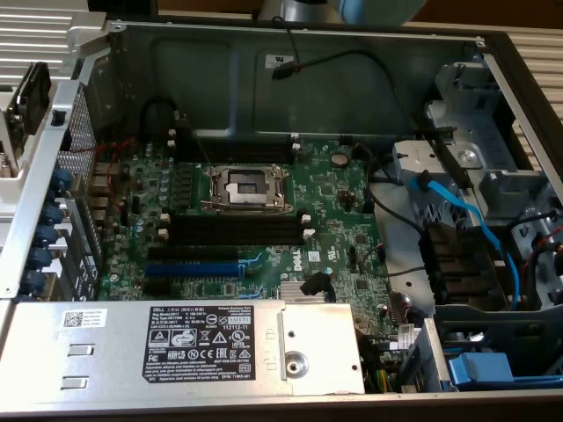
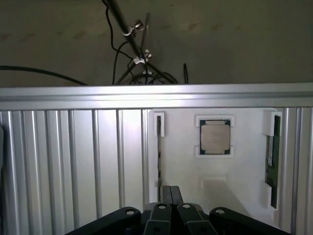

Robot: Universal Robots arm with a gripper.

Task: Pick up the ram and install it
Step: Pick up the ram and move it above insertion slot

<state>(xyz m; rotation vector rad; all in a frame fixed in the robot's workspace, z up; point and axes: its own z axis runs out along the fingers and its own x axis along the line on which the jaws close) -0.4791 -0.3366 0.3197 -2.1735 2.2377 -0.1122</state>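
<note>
The hand (image 2: pixel 170 195) hung clenched, empty; we judged the ram (image 2: pixel 270 156) at the white tray's (image 2: pixel 186 161) edge light, stiff and fragile, best gripped by its long edges.

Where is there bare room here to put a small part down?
Bare: the white tray between processor chip and ram; the ribbed metal panel beside the tray. Crowded: the motherboard and the blue cables beside it.

Memory slots (image 1: pixel 237 230) lie just beside the processor socket (image 1: pixel 246 186) on the motherboard (image 1: pixel 339 220); cables (image 1: pixel 453 207) lie toward the exterior view's right.
</note>
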